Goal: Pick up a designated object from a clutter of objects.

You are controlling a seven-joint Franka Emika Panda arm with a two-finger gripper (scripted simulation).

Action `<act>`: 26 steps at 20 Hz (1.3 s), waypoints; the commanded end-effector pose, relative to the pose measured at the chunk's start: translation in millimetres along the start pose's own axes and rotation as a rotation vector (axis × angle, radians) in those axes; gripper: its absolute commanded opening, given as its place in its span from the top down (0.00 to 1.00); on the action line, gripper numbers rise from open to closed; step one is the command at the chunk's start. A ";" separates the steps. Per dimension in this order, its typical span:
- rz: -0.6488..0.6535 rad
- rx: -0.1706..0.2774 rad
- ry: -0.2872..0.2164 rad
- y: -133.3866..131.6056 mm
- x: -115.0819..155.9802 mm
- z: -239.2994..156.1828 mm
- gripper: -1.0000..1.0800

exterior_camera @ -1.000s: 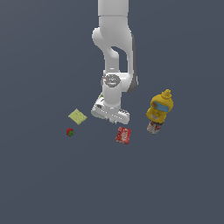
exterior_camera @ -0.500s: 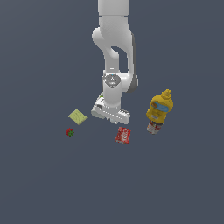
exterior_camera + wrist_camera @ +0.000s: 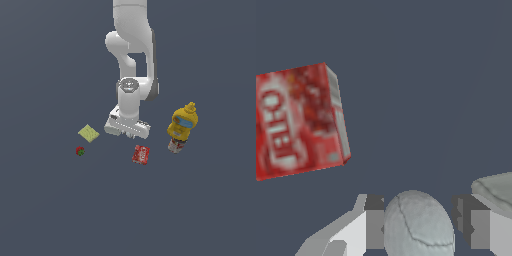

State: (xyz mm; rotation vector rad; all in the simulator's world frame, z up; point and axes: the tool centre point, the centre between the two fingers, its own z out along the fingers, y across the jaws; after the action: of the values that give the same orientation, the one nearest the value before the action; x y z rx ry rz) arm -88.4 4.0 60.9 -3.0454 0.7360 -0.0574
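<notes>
Presently, by line:

Arm: white Panda arm (image 3: 131, 55), reaching down from the upper middle of the exterior view, wrist low over the dark floor (image 3: 60, 210).

Gripper (image 3: 418, 220): spread about as wide as the ball, one finger pad (image 3: 374, 222) on each side of it; pads close against the ball, actual contact impossible to tell from the wrist view. In the exterior view, fingertips hidden under the gripper body.

Pale ball (image 3: 417, 225): whitish, finely cracked surface, sitting between the two fingers in the wrist view; not visible in the exterior view, covered by the gripper.

Red box (image 3: 141, 154): lying flat on the floor, near the gripper, apart from it; white lettering seen in the wrist view.

Yellow mustard bottle (image 3: 183, 125): at the exterior view's right, well apart from the gripper, with a small reddish-and-white item at its base, too small to identify.

Yellow-green flat square (image 3: 88, 133): flat on the floor at the exterior view's left of the gripper.

Red strawberry (image 3: 80, 151): just beside the square, nearer the camera, not touching it.
</notes>
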 end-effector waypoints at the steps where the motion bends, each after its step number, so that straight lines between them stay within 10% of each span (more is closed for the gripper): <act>1: 0.000 0.000 0.000 -0.5 -1.4 -12.3 1.00; 26: -0.004 -0.010 -0.019 -8.8 -22.4 -210.4 1.00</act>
State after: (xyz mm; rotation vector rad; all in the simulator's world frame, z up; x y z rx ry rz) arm -110.5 21.2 257.7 -3.0524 0.7312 -0.0282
